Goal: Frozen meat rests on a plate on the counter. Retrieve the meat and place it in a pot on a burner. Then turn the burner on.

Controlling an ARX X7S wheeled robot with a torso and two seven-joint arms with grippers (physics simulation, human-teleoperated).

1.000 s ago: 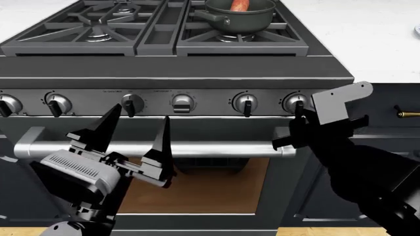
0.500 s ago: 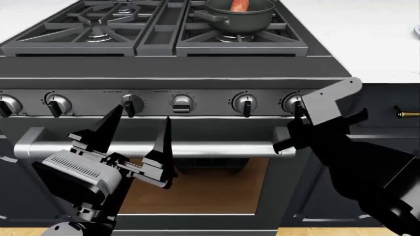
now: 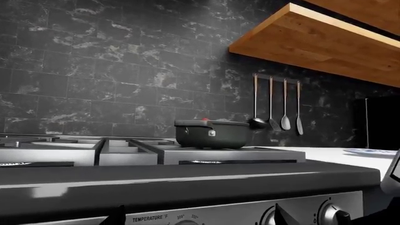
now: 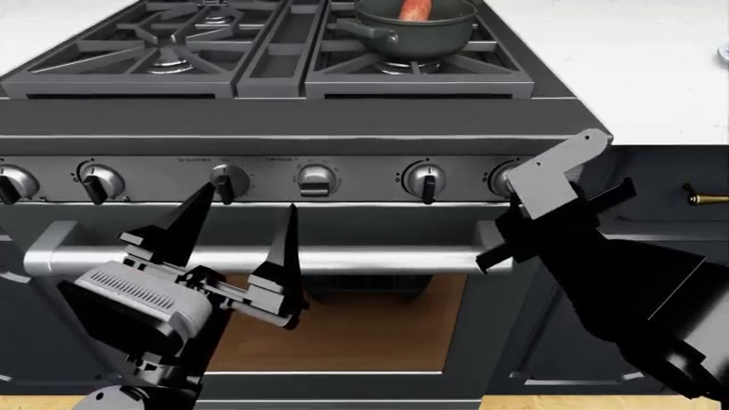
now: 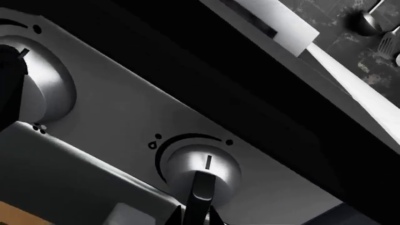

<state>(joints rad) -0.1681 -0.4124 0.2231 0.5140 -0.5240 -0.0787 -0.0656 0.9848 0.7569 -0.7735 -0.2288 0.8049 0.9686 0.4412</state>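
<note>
The meat (image 4: 416, 8) lies in the dark grey pot (image 4: 424, 34), which stands on the front right burner (image 4: 401, 65); the left wrist view shows the pot (image 3: 212, 133) with a red tip of meat (image 3: 204, 120) above its rim. My right gripper (image 4: 515, 190) is at the rightmost stove knob (image 4: 501, 178). Up close, its jaws (image 5: 196, 213) are closed on the black handle of that knob (image 5: 206, 164). My left gripper (image 4: 234, 231) hangs open and empty before the oven door. An edge of the plate (image 4: 725, 53) shows on the white counter (image 4: 638, 68).
Several other knobs (image 4: 426, 179) line the steel control panel, above the oven's bar handle (image 4: 341, 258). Cast-iron grates (image 4: 171, 43) cover the left burners. Utensils (image 3: 278, 105) hang on the dark tiled wall under a wooden shelf (image 3: 319, 42).
My right wrist has rolled at the rightmost knob, its grey bracket swinging left and tilting further. The left arm, pot and meat have not moved.
</note>
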